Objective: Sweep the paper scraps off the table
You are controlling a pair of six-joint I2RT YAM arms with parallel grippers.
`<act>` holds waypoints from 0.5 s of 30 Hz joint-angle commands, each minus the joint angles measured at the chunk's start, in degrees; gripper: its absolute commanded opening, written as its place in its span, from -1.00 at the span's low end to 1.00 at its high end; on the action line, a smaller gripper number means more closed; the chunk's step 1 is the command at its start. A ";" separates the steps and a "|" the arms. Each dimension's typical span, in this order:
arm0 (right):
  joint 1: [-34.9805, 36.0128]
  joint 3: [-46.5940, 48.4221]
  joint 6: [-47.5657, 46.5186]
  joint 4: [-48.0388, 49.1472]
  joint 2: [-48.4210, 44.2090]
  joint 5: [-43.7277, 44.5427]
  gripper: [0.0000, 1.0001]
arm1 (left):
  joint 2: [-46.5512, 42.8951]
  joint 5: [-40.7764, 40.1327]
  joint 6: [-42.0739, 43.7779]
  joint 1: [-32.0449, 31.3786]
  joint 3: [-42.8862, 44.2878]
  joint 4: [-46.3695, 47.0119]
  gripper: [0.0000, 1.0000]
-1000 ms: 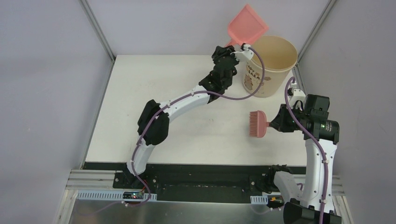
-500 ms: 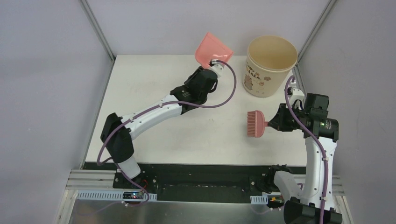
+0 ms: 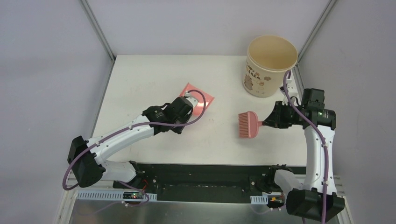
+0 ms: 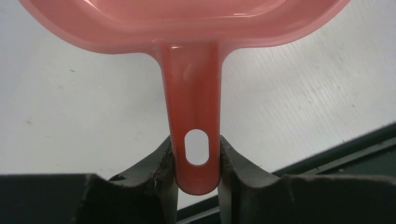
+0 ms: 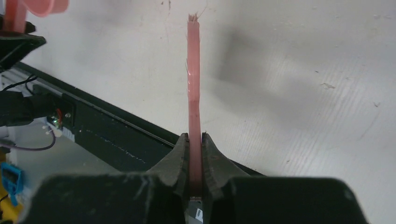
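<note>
My left gripper (image 3: 186, 108) (image 4: 196, 158) is shut on the handle of the pink dustpan (image 3: 200, 97) (image 4: 187, 28), which lies low over the middle of the white table (image 3: 140, 79). My right gripper (image 3: 272, 121) (image 5: 195, 158) is shut on the handle of the pink brush (image 3: 248, 125) (image 5: 193, 79), held edge-on above the table's right half, bristles pointing left. No paper scraps show on the table in any view.
A beige round bucket (image 3: 271, 65) stands at the table's back right corner, behind the right arm. The table's black front edge (image 3: 201, 168) runs along the near side. Grey walls close in left, right and back.
My left arm has swung the dustpan from beside the bucket down and leftward to the table's middle. My right gripper has shifted the brush slightly left.
</note>
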 commanded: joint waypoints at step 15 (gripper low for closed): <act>18.63 2.02 -8.42 -2.73 23.48 -16.36 -1.00 | 9.87 22.88 -10.80 -0.51 -8.76 4.64 -1.00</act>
